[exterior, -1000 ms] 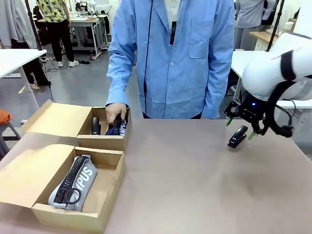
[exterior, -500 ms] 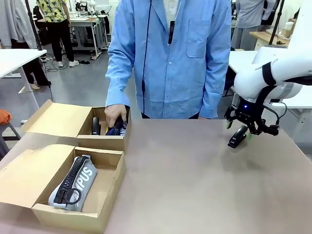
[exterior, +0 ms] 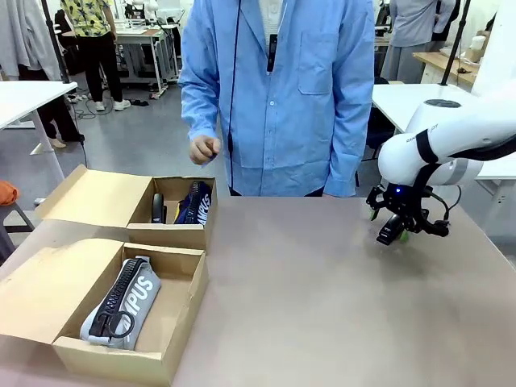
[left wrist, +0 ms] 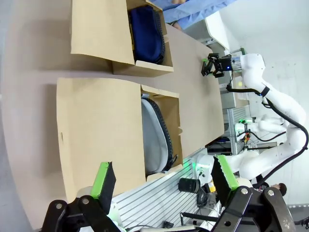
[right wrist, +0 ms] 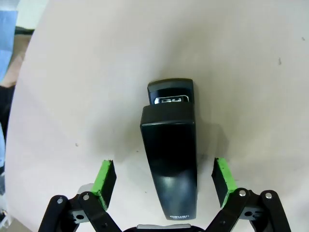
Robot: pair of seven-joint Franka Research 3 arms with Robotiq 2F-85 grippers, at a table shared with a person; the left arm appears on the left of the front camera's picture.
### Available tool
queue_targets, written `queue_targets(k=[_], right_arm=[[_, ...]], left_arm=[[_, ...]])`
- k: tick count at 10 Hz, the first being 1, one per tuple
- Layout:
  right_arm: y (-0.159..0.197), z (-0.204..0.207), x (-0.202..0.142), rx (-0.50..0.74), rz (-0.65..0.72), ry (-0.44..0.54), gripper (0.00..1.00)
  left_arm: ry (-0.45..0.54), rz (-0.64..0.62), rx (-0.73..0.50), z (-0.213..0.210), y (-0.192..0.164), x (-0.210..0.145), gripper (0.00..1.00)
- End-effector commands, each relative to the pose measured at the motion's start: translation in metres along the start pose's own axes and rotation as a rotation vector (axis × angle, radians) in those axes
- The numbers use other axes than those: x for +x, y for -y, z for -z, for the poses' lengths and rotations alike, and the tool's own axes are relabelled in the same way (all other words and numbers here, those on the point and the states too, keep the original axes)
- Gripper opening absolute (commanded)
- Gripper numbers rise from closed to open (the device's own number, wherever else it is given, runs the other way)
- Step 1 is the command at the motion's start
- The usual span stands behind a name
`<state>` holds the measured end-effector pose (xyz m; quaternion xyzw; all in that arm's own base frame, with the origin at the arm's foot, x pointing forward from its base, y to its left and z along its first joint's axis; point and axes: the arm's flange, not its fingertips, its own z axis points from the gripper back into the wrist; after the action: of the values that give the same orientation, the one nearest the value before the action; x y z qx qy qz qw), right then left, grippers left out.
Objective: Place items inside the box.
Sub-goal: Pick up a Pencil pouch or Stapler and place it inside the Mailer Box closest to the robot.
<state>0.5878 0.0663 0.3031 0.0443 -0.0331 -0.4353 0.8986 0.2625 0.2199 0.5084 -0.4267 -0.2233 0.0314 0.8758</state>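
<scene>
**Stapler in the balance:** A black stapler (right wrist: 170, 145) lies flat on the bare table (right wrist: 87, 72) near its far right corner. The right gripper (right wrist: 165, 176) straddles it, jaws apart with a gap on each side and nothing gripped yet.

The stapler sits a little nearer one green pad than the other. That pad would likely meet it first and could shove or twist it on the smooth tabletop before the other arrives. The glossy, rounded body offers little flat face, so a squeeze placed too high might slip off. The hinged upper arm could also swing open once lifted.

The goal lies well apart, at the table's left edge, where two cardboard boxes stand open. The near box (exterior: 187, 278) holds a grey "CAMPUS" pencil case (exterior: 121, 302), and the far box (exterior: 173, 235) holds a navy pencil case (exterior: 195, 203).

A loose hold might give way on the carry across the table, and a low carry could catch a box wall or flap. A person's hand (exterior: 203, 149) hangs above the far box and could be in the arm's way. The left gripper (left wrist: 163, 176), jaws wide and empty, hangs at the table's left side by the boxes, where the two arms may crowd each other.
</scene>
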Motion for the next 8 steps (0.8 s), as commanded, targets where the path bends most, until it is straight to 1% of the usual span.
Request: queue_targets(k=[1,2,3,5,6,7,8], right_arm=[[0.0002,0.0000,-0.0018,0.010,-0.001,0.023,0.44],[0.0020,-0.0029,-0.0016,0.013,-0.003,0.023,0.43],[0.0024,-0.0032,-0.0009,0.016,-0.001,0.024,0.00],[0.0041,-0.0050,-0.0014,0.025,-0.005,0.023,0.00],[0.0060,-0.0061,-0.0015,0.029,-0.006,0.022,0.16],[0.0081,-0.0066,0.0001,0.028,0.003,0.016,0.06],[0.0098,-0.0049,0.0011,0.034,0.006,0.005,0.00]], left_arm=[[0.011,0.015,-0.018,-0.0004,0.0013,-0.0008,1.00],[0.011,0.015,-0.018,-0.0004,0.0013,-0.0008,1.00],[0.011,0.015,-0.018,-0.0004,0.0013,-0.0008,1.00],[0.011,0.015,-0.018,-0.0004,0.0013,-0.0008,1.00],[0.011,0.015,-0.018,-0.0004,0.0013,-0.0008,1.00],[0.011,0.015,-0.018,-0.0004,0.0013,-0.0008,1.00],[0.011,0.015,-0.018,-0.0004,0.0013,-0.0008,1.00]])
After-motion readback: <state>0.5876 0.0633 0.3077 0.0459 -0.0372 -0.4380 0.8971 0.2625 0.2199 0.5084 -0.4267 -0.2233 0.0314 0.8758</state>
